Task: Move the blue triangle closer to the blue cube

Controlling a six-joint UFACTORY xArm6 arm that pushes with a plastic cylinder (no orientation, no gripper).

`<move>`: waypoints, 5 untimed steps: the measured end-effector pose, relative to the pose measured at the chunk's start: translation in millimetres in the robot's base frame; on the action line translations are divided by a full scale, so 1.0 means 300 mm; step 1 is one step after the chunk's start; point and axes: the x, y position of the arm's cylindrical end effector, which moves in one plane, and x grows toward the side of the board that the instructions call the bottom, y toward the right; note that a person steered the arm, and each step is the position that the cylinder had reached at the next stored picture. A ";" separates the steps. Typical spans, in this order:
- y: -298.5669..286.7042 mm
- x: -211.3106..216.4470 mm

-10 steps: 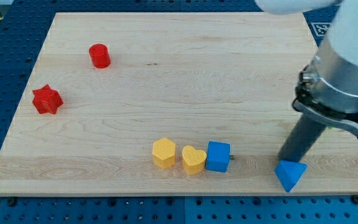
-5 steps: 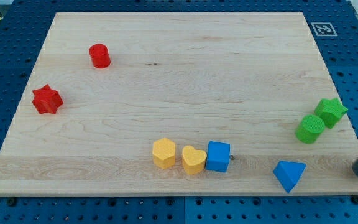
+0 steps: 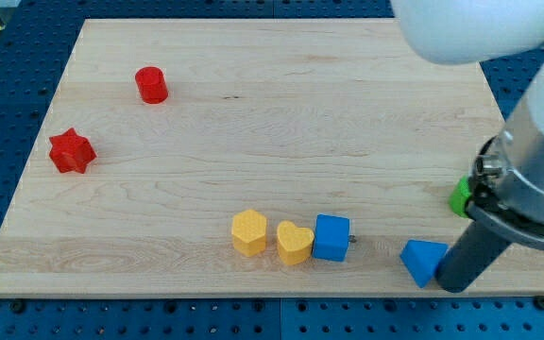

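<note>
The blue triangle [image 3: 422, 260] lies near the view's bottom right of the wooden board [image 3: 281, 113]. The blue cube [image 3: 331, 237] sits to its left, about a block's width away, touching a yellow heart [image 3: 294, 243]. My tip [image 3: 456, 286] is right against the triangle's right side, at the board's bottom edge. The dark rod rises from it up to the right into the arm's grey and white body.
A yellow hexagon [image 3: 248, 232] sits left of the heart. A red cylinder [image 3: 151, 85] and a red star [image 3: 71, 151] lie at the view's left. A green block [image 3: 459, 195] shows partly behind the arm at the right edge.
My tip came back in from the right edge to the triangle's right side. The blue triangle has slid a little left, toward the blue cube. The arm now hides most of the green blocks.
</note>
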 end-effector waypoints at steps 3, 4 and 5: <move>-0.145 -0.031; -0.069 -0.029; 0.059 -0.028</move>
